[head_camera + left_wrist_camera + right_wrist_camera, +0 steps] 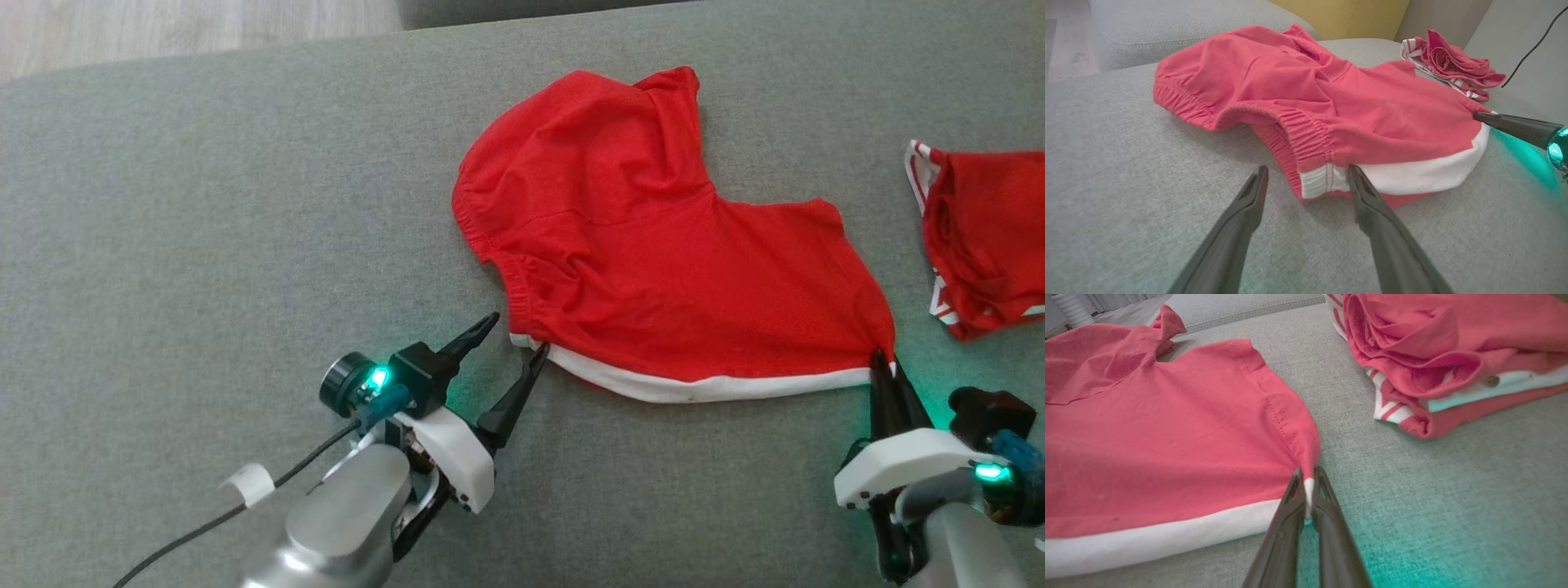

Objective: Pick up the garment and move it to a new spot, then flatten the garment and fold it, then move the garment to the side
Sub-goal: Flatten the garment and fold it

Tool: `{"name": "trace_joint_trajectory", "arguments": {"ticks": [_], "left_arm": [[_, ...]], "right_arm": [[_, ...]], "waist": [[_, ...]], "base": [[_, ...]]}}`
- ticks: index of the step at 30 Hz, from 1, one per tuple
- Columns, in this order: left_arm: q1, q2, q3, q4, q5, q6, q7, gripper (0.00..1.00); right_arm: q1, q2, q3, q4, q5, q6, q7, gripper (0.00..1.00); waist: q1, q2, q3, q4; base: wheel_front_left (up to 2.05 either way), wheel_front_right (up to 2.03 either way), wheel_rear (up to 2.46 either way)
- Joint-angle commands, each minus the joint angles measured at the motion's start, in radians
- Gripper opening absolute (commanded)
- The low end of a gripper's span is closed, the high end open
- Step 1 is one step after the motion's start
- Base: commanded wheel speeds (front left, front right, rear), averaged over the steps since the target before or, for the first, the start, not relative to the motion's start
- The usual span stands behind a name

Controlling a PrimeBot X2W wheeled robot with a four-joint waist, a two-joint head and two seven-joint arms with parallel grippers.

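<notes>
Red cloth, thin and limp: we expect the garment [653, 245] to sag and stretch. It lies on the grey cushion [204, 245] between our tools; the right tool [886, 359] is clenched on one corner of the white hem [694, 389], the left tool [518, 333] gapes at the other corner, our likely next hold

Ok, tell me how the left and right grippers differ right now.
The left gripper is open; the right gripper is shut. The left gripper holds nothing, its fingers either side of the red garment's white-banded corner; the right gripper pinches the opposite corner of that band. Both sit low at the garment's near edge.
</notes>
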Motion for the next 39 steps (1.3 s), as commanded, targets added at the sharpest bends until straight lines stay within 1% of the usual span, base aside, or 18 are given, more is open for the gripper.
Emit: {"name": "trace_joint_trajectory", "arguments": {"ticks": [1, 5, 6, 7, 8, 12, 16, 21, 25, 29, 33, 35, 36, 37, 39], "left_arm": [[-0.043, 0.021, 0.013, -0.015, -0.013, 0.002, -0.015, 1.00], [-0.070, 0.027, -0.028, -0.002, -0.048, 0.002, -0.023, 1.00], [-0.074, 0.028, -0.041, -0.003, -0.056, 0.002, -0.024, 0.83], [-0.078, 0.030, -0.055, -0.006, -0.063, 0.002, -0.025, 0.25], [-0.082, 0.033, -0.065, -0.008, -0.070, 0.002, -0.027, 0.00], [-0.090, 0.046, -0.085, -0.005, -0.088, 0.002, -0.036, 0.00], [-0.092, 0.063, -0.092, 0.004, -0.077, 0.002, -0.043, 0.00], [-0.088, 0.095, -0.079, -0.017, -0.061, 0.005, -0.046, 0.00], [-0.108, 0.132, -0.057, -0.059, -0.058, 0.009, -0.047, 0.00], [-0.175, 0.181, -0.031, -0.104, -0.059, 0.009, -0.023, 0.00], [-0.287, 0.225, 0.008, -0.141, -0.065, 0.010, 0.027, 0.00], [-0.315, 0.232, 0.020, -0.147, -0.074, 0.009, 0.041, 0.00], [-0.374, 0.247, 0.038, -0.155, -0.085, 0.008, 0.070, 0.00], [-0.374, 0.247, 0.038, -0.155, -0.085, 0.008, 0.070, 0.00], [-0.430, 0.258, 0.054, -0.159, -0.092, 0.007, 0.091, 0.00]], "right_arm": [[-0.027, -0.006, 0.029, -0.022, 0.004, -0.001, -0.008, 0.00], [-0.032, -0.006, 0.043, -0.023, 0.004, -0.001, -0.010, 0.00], [-0.033, -0.006, 0.044, -0.023, 0.004, -0.001, -0.010, 0.00], [-0.033, -0.006, 0.045, -0.023, 0.004, -0.001, -0.010, 0.00], [-0.034, -0.006, 0.044, -0.023, 0.003, -0.001, -0.010, 0.00], [-0.032, -0.006, 0.040, -0.021, 0.000, -0.001, -0.012, 0.00], [-0.028, -0.006, 0.040, -0.029, 0.006, -0.001, -0.017, 0.00], [-0.030, -0.006, 0.067, -0.071, 0.077, -0.001, -0.020, 0.00], [-0.053, -0.013, 0.108, -0.151, 0.147, -0.001, 0.005, 0.00], [-0.108, -0.047, 0.151, -0.255, 0.204, -0.001, 0.035, 0.00], [-0.201, -0.076, 0.175, -0.344, 0.260, -0.001, 0.076, 0.00], [-0.227, -0.083, 0.182, -0.359, 0.269, -0.001, 0.086, 0.00], [-0.279, -0.101, 0.203, -0.381, 0.276, -0.001, 0.103, 0.00], [-0.279, -0.101, 0.203, -0.381, 0.276, -0.001, 0.103, 0.00], [-0.327, -0.116, 0.225, -0.396, 0.275, -0.001, 0.117, 0.00]], "waist": [[0.0000, 0.0000, 0.002, -0.003], [0.0000, 0.0000, 0.009, -0.014], [0.0000, 0.0000, 0.010, -0.015], [0.0000, 0.0000, 0.010, -0.016], [0.0000, 0.0000, 0.010, -0.016], [0.0000, 0.0000, 0.004, -0.009], [0.0000, 0.0000, -0.018, 0.011], [0.0000, 0.0000, -0.065, 0.034], [0.0000, 0.0000, -0.102, 0.049], [0.0000, 0.0000, -0.139, 0.058], [0.0000, 0.0000, -0.178, 0.060], [0.0000, 0.0000, -0.188, 0.058], [0.0000, 0.0000, -0.209, 0.054], [0.0000, 0.0000, -0.209, 0.054], [0.0000, 0.0000, -0.228, 0.050]], "base": [[0.00, 0.00, 0.00], [0.00, 0.00, 0.00], [0.00, 0.00, 0.00], [0.00, 0.00, 0.00], [0.00, 0.00, 0.00], [0.00, 0.00, 0.00], [0.00, 0.00, 0.00], [0.00, 0.00, 0.00], [0.00, 0.00, 0.00], [0.00, 0.00, 0.00], [0.00, 0.00, 0.00], [0.00, 0.00, 0.00], [0.00, 0.00, 0.00], [0.00, 0.00, 0.00], [0.00, 0.00, 0.00]]}}
